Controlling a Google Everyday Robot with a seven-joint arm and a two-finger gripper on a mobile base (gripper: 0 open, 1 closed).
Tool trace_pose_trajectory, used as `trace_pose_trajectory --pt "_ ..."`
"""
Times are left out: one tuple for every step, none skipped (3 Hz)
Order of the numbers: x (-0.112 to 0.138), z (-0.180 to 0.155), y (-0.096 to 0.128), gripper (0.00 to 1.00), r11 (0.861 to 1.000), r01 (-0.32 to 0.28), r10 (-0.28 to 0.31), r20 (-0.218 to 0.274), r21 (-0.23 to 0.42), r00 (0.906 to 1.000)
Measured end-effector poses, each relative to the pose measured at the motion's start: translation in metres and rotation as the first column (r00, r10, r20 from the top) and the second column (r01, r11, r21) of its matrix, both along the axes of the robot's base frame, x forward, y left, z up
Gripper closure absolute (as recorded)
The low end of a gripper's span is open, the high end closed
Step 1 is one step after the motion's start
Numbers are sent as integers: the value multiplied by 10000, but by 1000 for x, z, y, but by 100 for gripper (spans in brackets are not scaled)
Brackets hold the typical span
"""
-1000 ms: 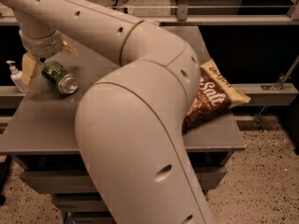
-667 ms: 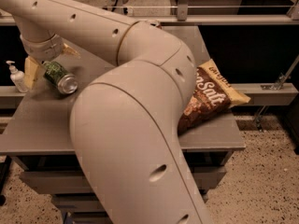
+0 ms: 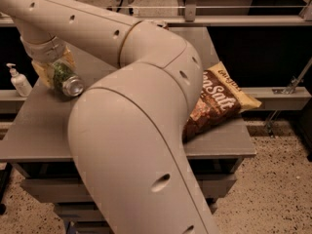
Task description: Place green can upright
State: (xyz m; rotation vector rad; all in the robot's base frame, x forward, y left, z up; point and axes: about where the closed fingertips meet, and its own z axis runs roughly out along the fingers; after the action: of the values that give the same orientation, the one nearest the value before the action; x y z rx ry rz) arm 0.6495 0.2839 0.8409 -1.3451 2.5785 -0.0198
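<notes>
Gripper (image 3: 54,71) at the table's (image 3: 34,135) back left, hanging from the arm's wrist right on the green can (image 3: 67,81); can tilted on the table, silver end facing front-right, dark green body tucked into the gripper; cannot tell if the grip is closed on it; brown chip bag (image 3: 219,101) lying at the table's right edge, well apart from the can; white pump bottle (image 3: 19,81) upright just left of the gripper.

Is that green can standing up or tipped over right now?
Tipped. The green can leans sideways, its silver end facing the camera, between the claw's open fingers over the table's left side.
</notes>
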Motion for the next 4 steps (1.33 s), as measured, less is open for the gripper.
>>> trace_pose_trajectory --pt "3 8 -1 64 9999 52 -54 214 88 9998" --pt "1 23 -7 87 9941 37 -77 364 1083 9993" --pt "3 44 -23 100 9608 -230 19 766 2762 9971" --pt "6 57 -44 100 8928 -649 173 1099 4458 9938"
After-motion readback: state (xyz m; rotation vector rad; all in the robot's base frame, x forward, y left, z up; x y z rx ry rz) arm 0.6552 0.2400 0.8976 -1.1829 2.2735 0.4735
